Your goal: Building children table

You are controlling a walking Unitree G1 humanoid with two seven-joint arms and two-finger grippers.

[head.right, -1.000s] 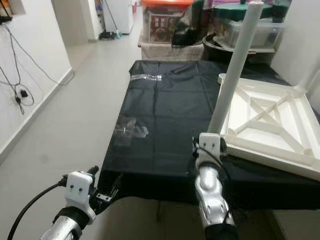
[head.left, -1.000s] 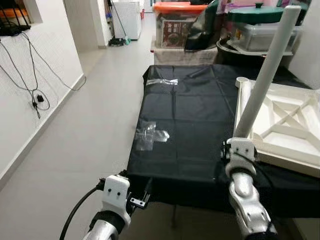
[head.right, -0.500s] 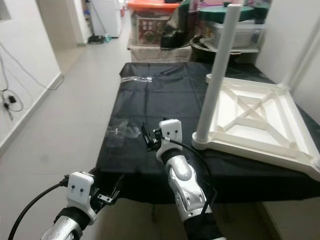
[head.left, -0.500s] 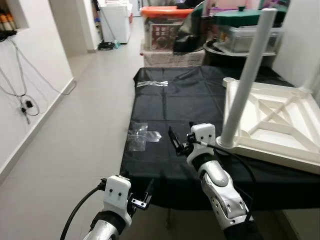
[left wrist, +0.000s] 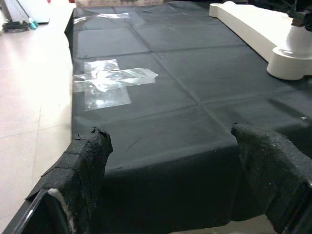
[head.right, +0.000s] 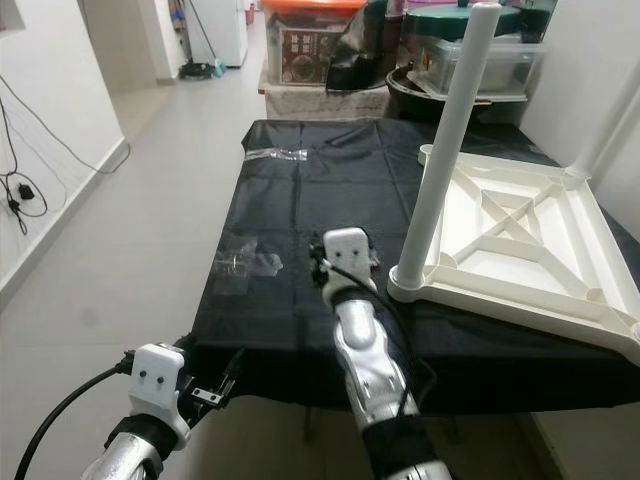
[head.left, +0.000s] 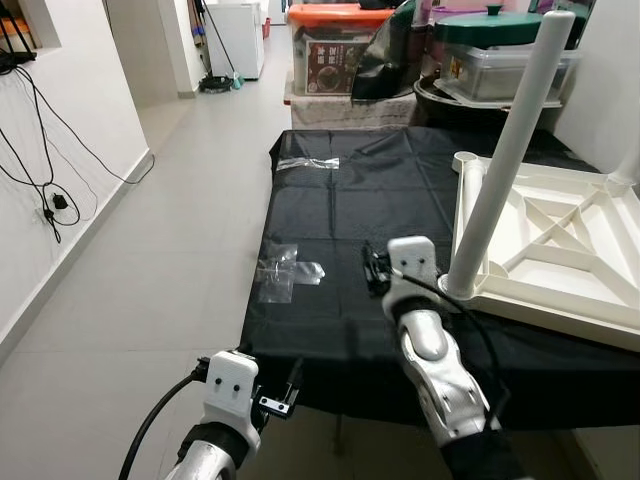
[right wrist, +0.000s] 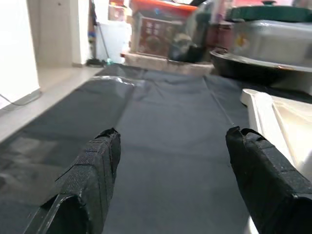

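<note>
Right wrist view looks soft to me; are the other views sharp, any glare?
Right wrist view: fingers sharp, background bins blurred, cloth hazy. Left wrist view: sharp, with glare on the clear plastic. Eye views: crisp, evenly lit, a sheen on the floor and on the white leg.

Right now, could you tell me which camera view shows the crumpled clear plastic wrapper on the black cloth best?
The left wrist view: the crumpled clear plastic wrapper lies close and sharp on the black cloth, creases readable. Both eye views show it small and distant near the cloth's left edge. The right wrist view catches only a faint blurred patch at one edge.
</note>
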